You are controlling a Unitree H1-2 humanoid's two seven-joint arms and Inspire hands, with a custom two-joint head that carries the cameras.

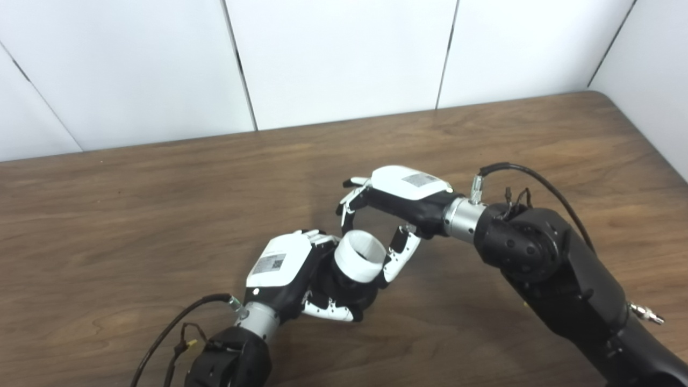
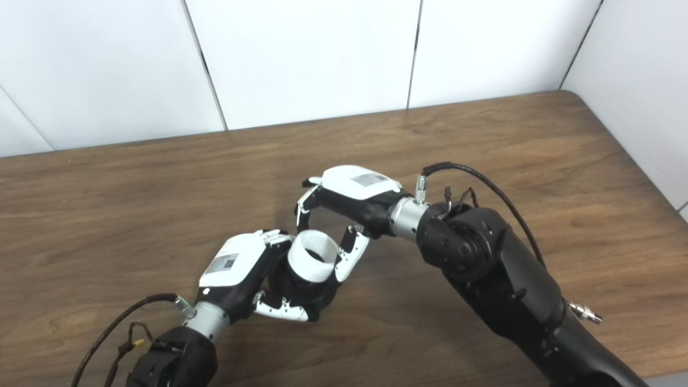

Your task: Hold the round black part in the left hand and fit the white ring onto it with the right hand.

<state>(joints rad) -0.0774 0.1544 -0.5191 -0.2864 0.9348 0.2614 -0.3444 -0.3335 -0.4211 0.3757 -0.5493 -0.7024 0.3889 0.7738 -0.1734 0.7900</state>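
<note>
My left hand (image 1: 285, 269) is shut on the round black part (image 1: 344, 290), gripping it from the left and from below, just above the table. The white ring (image 1: 359, 257) sits on top of the black part, its open end facing up. My right hand (image 1: 389, 215) arches over the ring from the right. Its thumb (image 1: 399, 253) lies against the ring's right side, while its fingers (image 1: 349, 207) curl just behind the far rim with a small gap showing. Most of the black part is hidden by the ring and my left hand.
The brown wooden table (image 1: 134, 215) stretches to the left, the back and the right. White wall panels (image 1: 344, 59) stand along its far edge and right side. My right forearm (image 1: 553, 269) crosses the lower right, and cables trail from both wrists.
</note>
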